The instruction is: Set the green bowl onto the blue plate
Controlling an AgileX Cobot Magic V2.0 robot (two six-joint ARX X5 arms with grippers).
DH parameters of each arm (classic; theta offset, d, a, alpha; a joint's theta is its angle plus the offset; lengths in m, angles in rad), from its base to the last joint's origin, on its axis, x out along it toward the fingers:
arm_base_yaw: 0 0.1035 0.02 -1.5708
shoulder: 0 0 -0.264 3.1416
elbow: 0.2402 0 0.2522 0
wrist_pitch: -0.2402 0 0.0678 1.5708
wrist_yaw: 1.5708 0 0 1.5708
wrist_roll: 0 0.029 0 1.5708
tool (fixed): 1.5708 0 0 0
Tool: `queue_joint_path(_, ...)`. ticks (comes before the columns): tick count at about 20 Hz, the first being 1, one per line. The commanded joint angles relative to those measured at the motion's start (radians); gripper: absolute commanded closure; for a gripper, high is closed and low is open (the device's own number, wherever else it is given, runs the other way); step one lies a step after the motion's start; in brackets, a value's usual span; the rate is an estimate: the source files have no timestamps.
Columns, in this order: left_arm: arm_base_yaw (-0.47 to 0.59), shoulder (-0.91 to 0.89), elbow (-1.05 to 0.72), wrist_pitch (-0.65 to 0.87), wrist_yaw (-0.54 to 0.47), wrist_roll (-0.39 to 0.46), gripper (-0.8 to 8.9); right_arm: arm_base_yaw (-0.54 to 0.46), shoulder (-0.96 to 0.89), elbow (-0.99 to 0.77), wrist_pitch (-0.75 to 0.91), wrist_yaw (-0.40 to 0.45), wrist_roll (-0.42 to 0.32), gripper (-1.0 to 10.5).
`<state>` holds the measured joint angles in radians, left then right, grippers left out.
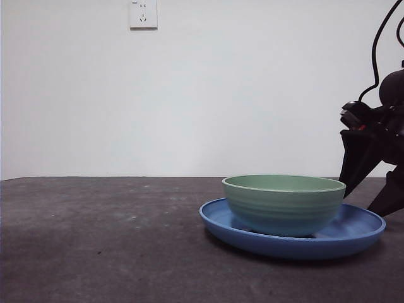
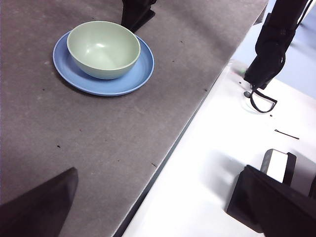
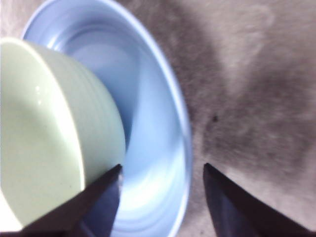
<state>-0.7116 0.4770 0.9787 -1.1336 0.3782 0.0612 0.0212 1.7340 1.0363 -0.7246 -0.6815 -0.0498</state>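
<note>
The green bowl [image 1: 284,203] sits upright inside the blue plate [image 1: 353,235] on the desk [image 1: 95,240], right of centre, so the placing looks done. The right end effector [image 3: 162,170] hangs just beside the bowl's right side, jaws spread and empty, one tip beside its wall. The left end effector [image 2: 163,207], spread too, waits well apart

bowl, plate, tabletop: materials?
Green bowl: probably matte plastic or melamine; ridged wall, soft sheen, no sharp glints. Blue plate: likely glossy plastic or glazed ceramic; bright highlights on its surface. Table: dull grey, mottled, looks like a felt or rubber mat; cannot tell which.
</note>
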Motion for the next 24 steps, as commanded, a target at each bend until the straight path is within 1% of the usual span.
queue_joint_path(1,-0.006,0.005,0.011,0.005,0.008,0.001,1.60,0.008,0.042,0.017,0.002,0.001,-0.018,7.5)
queue_joint_path(2,-0.006,0.005,0.011,0.005,0.008,0.001,1.60,0.010,0.053,0.017,0.002,0.000,-0.017,7.6)
queue_joint_path(6,-0.006,0.005,0.011,0.005,0.008,0.001,1.60,0.010,0.062,0.017,0.003,0.008,-0.014,9.0)
queue_joint_path(7,-0.006,0.005,0.011,0.005,0.008,0.001,1.60,0.010,0.063,0.017,0.003,0.023,-0.013,9.3)
queue_joint_path(10,-0.006,0.005,0.011,0.005,0.008,0.001,1.60,0.014,0.062,0.017,0.004,0.058,-0.002,9.4)
queue_joint_path(13,-0.006,0.005,0.011,0.005,0.008,0.001,1.60,0.014,0.062,0.025,0.000,0.056,0.019,9.4)
queue_joint_path(15,-0.006,0.005,0.011,0.005,0.008,0.001,1.60,0.015,0.062,0.049,-0.023,0.053,0.043,9.4)
queue_joint_path(17,-0.006,0.005,0.011,0.005,0.008,0.001,1.60,0.023,0.062,0.089,-0.068,0.055,0.052,9.4)
queue_joint_path(21,-0.006,0.005,0.011,0.005,0.008,0.001,1.60,0.068,0.062,0.185,-0.140,0.055,0.094,9.4)
queue_joint_path(24,-0.006,0.005,0.011,0.005,0.008,0.001,1.60,0.129,0.062,0.225,-0.139,0.058,0.144,9.4)
